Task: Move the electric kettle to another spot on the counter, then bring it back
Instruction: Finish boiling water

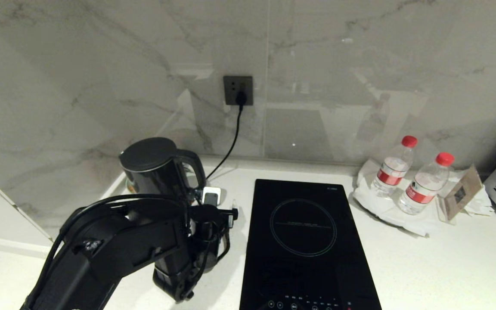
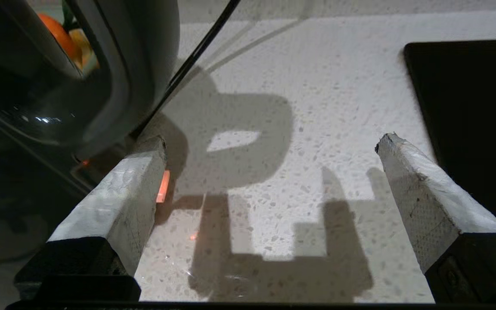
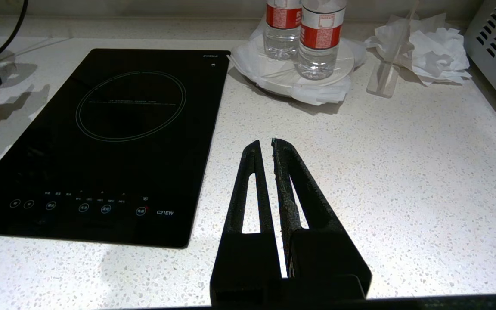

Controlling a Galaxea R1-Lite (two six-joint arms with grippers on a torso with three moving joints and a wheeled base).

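A: Item one, the electric kettle [image 1: 155, 170] — where is it standing?

B: It is standing upright at the back left of the counter [image 1: 446, 267], near the wall, left of the induction hob [image 1: 304, 241], its long axis vertical and its loop handle [image 1: 194, 165] facing the hob side.

A: Item two, the left gripper [image 2: 269, 172] — how is it lying relative to the kettle?

B: It is hovering low over bare counter between kettle and hob, jaws standing wide with nothing between them. In the left wrist view the kettle's handle is showing just beyond one fingertip [image 2: 144, 159], off to that side rather than in the gap.

A: So the coming move?

B: Likely a sideways shift toward the handle so the jaws are straddling it.

A: Item three, the right gripper [image 3: 265, 146]?

B: It is resting closed and empty, parked over the counter right of the hob, well apart from the kettle. The left arm is nearer.
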